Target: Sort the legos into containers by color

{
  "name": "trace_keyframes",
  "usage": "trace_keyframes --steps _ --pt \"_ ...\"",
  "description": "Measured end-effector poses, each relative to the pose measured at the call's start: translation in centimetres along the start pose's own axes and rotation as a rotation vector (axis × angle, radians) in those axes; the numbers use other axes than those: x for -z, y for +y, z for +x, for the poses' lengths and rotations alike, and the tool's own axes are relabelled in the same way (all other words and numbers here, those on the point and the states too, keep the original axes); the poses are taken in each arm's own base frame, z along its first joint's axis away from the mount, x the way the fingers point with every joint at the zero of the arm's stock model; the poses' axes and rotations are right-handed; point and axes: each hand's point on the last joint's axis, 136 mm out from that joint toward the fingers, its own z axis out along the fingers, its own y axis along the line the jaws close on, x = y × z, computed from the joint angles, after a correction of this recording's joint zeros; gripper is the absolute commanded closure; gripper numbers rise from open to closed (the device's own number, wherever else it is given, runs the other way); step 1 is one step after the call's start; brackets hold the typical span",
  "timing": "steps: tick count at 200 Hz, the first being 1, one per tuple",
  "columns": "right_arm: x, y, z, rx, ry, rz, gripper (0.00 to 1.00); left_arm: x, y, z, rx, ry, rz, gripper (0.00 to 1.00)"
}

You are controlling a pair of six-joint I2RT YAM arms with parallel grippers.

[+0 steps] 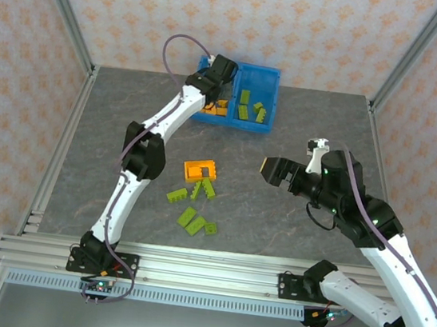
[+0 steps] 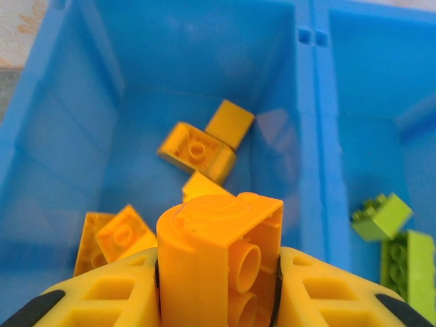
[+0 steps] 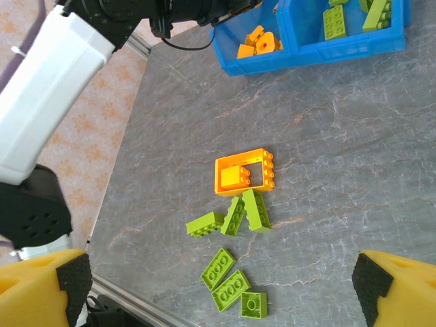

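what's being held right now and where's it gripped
Left gripper clamps an orange brick by its two side faces; right gripper is open and empty.

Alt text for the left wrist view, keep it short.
Yellow fingers of the left gripper hold an orange brick over the left compartment of the blue bin, where several orange bricks lie; green bricks sit in the right compartment.

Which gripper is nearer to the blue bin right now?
Left. The left gripper is over the left compartment of the blue bin, shut on an orange brick. The right gripper hangs open above the table, well short of the bin, on the right side.
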Motion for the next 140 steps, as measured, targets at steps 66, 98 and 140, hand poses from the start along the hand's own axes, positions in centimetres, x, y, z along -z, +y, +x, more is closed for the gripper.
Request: trace_keyframes --steps 66,98,140 --pt "-0.6 -0.4 0.4 -0.025 0.017 0.014 0.01 -0.5 0.4 -3.9 0.087 -0.129 -0.005 0.42" --pt "-0.6 -0.4 0.4 -0.029 0.017 0.015 0.01 0.4 0.6 -5.3 0.12 -0.169 -0.008 0.36" --pt "-0.6 -0.4 0.4 -0.045 0.018 0.016 0.01 3.2 2.4 -5.6 0.143 -0.12 -0.039 0.35"
